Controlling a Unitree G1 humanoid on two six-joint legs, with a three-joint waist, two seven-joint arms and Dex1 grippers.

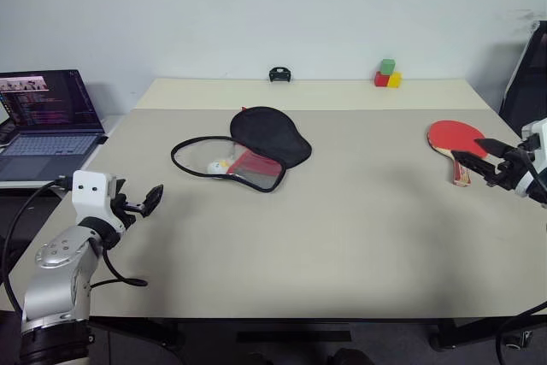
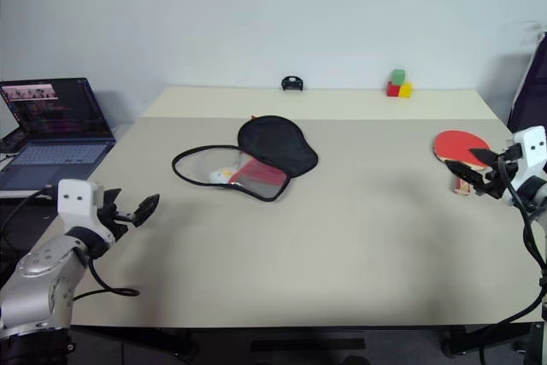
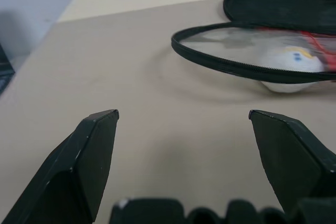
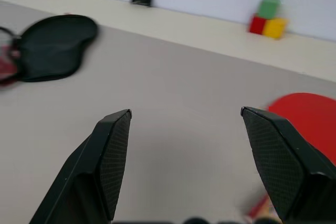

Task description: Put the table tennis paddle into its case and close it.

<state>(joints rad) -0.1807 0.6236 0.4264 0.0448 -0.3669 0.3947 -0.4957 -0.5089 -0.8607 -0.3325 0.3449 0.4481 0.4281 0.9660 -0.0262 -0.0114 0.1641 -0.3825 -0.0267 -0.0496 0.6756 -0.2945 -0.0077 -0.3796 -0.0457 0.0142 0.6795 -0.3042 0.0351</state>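
- A plain pale wall is backing a wide beige counter (image 1: 342,237), with an open laptop (image 1: 47,121) sitting off its left edge and a small stack of green, red and yellow blocks (image 1: 388,74) resting at the far side beside a small black object (image 1: 279,74).
- The case (image 1: 256,147) is lying unzipped near the middle of the counter, its black flap folded back and its zipper rim looping open toward the left; a small white-yellow ball (image 3: 289,66) and the red lining are showing inside.
- The table tennis paddle (image 1: 453,141) is lying flat near the counter's right edge, well apart from the case, red face up and handle pointing toward the robot.
- The right end effector (image 1: 489,167) is hovering just beside the paddle's handle, released and grasping nothing.
- The left end effector (image 1: 145,203) is waiting over the near left of the counter, released wide and empty, facing the case's open rim.
- The step in hand appears to be the pick-up of the paddle, so nothing is packed yet.
- Doing it well likely means lining the right fingers up across the handle, not the broad blade, and closing low enough to get under it.
- The flat paddle may skid toward the edge if it is nudged sideways.
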